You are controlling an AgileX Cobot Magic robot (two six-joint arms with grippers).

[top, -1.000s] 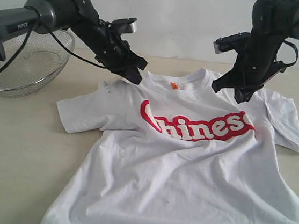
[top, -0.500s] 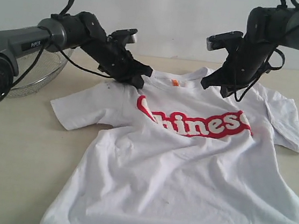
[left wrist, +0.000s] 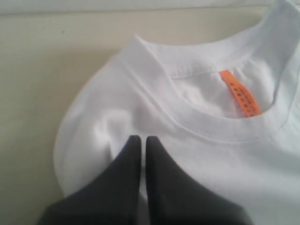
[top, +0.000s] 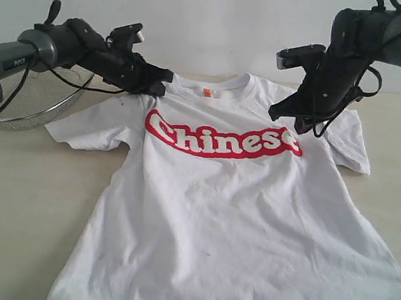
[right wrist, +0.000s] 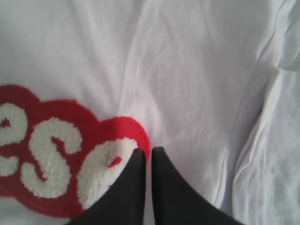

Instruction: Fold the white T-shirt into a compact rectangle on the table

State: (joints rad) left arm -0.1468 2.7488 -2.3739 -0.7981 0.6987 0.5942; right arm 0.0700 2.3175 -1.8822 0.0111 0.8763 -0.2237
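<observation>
The white T-shirt lies front-up and spread out on the table, its red lettering running across the chest. The hem end is on the near side of the lettering, and the collar with its small orange tag is just beyond it. The left hand sits on the shoulder cloth just past the lettering's first letter, beside the collar. Its 2 fingers are pressed together with the tips on the cloth, but whether any cloth is caught between them cannot be told. The right hand is at the lettering's last letter. Its 2 fingers are also closed against each other, the tips touching the edge of the red patch, and a pinch of cloth there cannot be confirmed either. 1 sleeve lies flat on the table, out past the lettering's first letter. A wire basket stands farther out that same way, well apart from the lettering.
</observation>
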